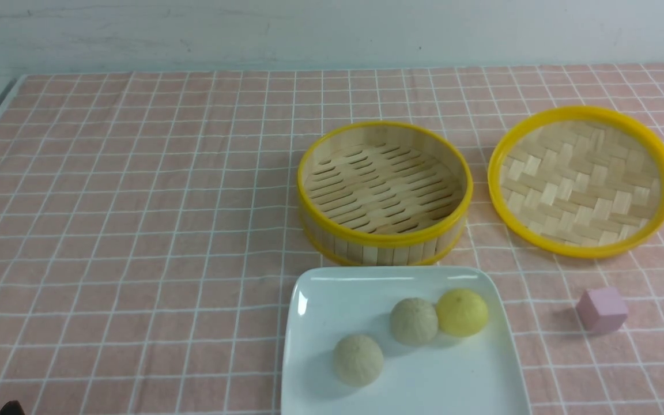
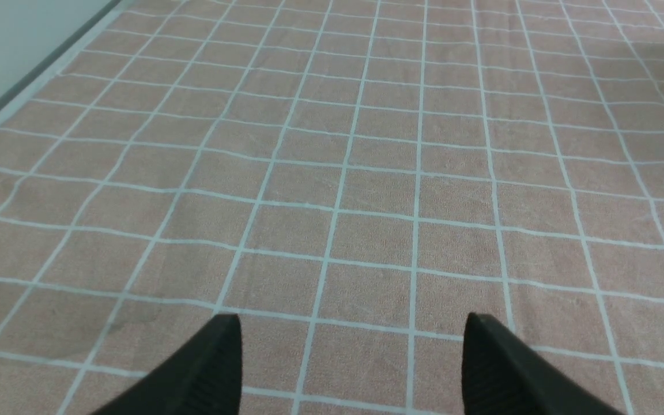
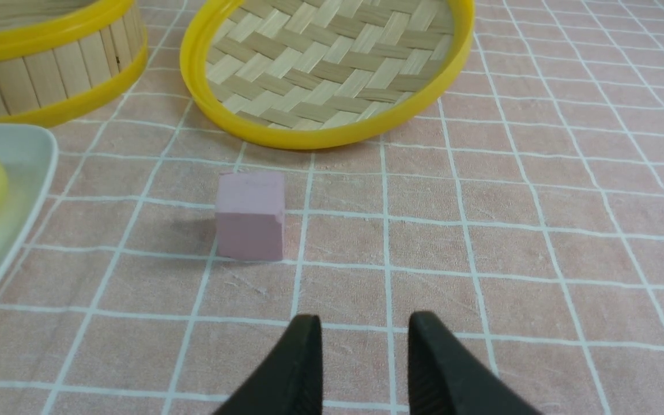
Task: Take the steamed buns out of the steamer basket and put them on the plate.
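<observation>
The left gripper [image 2: 349, 351] is spread wide and the right gripper [image 3: 363, 357] gapes narrowly; both are empty over the cloth. All three steamed buns [image 1: 414, 321] sit on the plate [image 1: 320, 294], at 6 o'clock from the empty steamer basket [image 1: 384, 239].
</observation>
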Controlling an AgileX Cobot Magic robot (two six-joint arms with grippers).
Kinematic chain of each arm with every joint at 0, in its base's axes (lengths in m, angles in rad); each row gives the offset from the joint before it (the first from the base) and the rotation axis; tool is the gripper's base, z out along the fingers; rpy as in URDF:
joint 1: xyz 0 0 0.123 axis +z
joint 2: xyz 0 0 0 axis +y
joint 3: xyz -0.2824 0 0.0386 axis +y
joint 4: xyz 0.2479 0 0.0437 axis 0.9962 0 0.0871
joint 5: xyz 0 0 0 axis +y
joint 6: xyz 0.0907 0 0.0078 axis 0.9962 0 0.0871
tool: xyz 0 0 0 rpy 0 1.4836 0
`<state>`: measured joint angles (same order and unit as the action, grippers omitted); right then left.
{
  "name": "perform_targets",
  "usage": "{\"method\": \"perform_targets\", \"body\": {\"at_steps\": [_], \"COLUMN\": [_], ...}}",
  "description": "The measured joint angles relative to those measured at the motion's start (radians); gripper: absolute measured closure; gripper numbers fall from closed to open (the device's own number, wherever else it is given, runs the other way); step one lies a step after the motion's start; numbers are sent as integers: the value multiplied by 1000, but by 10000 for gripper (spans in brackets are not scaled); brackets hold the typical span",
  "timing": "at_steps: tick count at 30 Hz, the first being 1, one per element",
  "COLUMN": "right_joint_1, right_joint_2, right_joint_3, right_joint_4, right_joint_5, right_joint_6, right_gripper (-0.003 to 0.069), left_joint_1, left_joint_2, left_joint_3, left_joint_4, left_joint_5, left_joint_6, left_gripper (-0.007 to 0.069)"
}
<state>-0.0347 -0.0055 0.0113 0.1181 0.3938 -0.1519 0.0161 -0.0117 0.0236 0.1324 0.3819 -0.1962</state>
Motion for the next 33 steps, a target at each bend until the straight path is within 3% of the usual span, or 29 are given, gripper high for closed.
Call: {"method": "perform_targets", "body": {"at_steps": [33], "right_joint_1": [0], "right_joint_2": [0], "right_joint_3": [0], "right_joint_4": [-45], "right_joint_5": [2], "right_joint_6": [0], "right_gripper": [420], "left_joint_1": [0], "left_joint_2": [0], "left_joint_3": [0], "left_joint_4": [0], "left_joint_5": [0], "left_joint_6": [0], "left_gripper": [113]}}
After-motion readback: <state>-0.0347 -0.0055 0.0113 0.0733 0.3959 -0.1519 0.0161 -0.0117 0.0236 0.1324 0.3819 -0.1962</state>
